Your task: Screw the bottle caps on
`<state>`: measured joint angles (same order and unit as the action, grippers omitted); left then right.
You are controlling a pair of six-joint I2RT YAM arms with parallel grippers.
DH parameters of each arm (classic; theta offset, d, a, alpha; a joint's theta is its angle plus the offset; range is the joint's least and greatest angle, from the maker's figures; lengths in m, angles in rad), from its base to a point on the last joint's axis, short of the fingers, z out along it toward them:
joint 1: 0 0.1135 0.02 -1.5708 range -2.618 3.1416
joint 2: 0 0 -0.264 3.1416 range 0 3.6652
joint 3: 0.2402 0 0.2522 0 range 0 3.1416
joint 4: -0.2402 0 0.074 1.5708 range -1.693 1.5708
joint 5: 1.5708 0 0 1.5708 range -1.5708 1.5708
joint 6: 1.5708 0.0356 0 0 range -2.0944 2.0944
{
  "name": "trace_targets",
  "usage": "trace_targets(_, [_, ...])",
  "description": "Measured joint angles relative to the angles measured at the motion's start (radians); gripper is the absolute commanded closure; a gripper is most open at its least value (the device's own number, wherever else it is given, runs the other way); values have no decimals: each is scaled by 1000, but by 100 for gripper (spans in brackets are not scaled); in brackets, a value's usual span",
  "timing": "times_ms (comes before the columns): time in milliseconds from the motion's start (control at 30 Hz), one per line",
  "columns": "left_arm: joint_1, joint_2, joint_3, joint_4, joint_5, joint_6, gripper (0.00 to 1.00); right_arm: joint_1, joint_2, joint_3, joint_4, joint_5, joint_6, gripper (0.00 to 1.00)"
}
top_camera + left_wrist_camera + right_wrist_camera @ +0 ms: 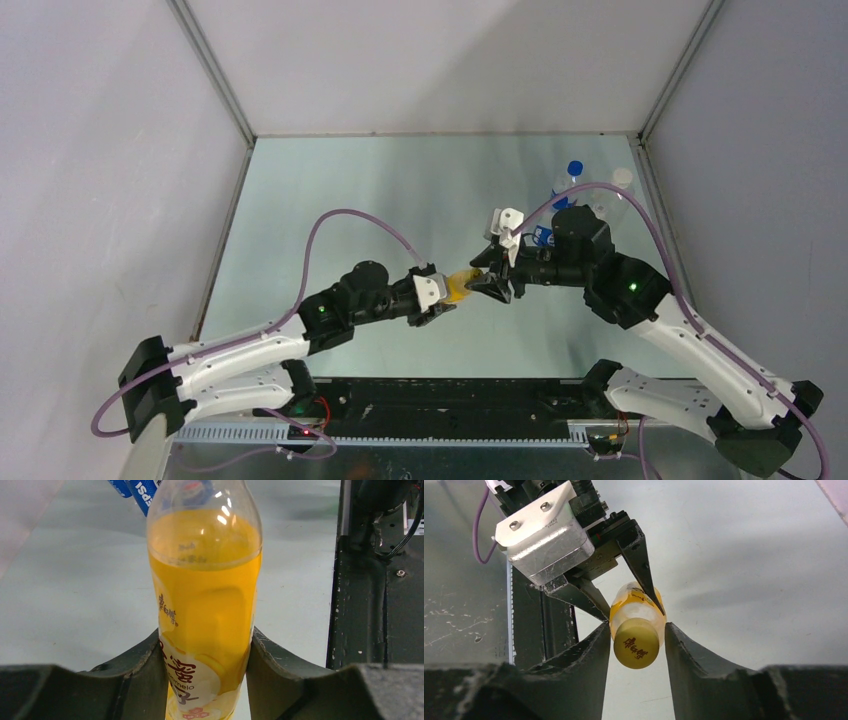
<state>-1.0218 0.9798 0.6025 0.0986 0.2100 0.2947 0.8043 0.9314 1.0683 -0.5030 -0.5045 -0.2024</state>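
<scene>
Mid-table, left end effector (206, 650) grips bottle (202, 580) — right (636, 630) (grip unclear) flanks cap (636, 642).

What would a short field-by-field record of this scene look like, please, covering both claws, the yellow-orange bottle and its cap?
Left claw: shut on the yellow-orange bottle, holding it roughly upright above the table
Right claw: fingers flank the yellow cap; whether they press it is unclear
Cap position: on the bottle's neck, facing the right wrist camera
Cap tightness: cannot tell
Other bottles: blue-capped bottle and white-capped bottle, upright at the table's far right
</scene>
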Motion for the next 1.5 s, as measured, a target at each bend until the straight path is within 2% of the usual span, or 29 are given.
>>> trace_targets(200, [2,0,0,12,14,-24,98,3,9,0,-3,-8,-9,76])
trace_targets(267, [3,0,0,13,18,-29,88,3,10,0,-3,-8,-10,83])
trace_targets(333, [5,0,0,12,21,-32,60,3,10,0,-3,-8,-9,94])
trace_targets(367, [5,0,0,12,21,-33,53,3,9,0,-3,-8,-8,97])
trace_targets(400, [6,0,0,12,21,-33,39,3,9,0,-3,-7,-8,100])
trace_targets(533, [10,0,0,21,2,-42,10,5,7,0,-16,9,-6,100])
trace_targets(600, [14,0,0,42,-16,-47,1,5,7,0,-41,32,-8,100])
trace_targets(933, [69,-48,0,51,-126,-77,0,-9,8,55,-220,267,-27,100])
trace_targets(1100, [130,-104,23,-34,-231,-90,0,-82,8,59,-267,383,-27,100])
trace_targets(1267, [261,-172,64,-169,-370,-95,0,-179,17,59,-291,467,-26,100])
trace_targets(1500, [500,-230,89,-303,-547,-95,0,-291,77,59,-288,468,-15,100])
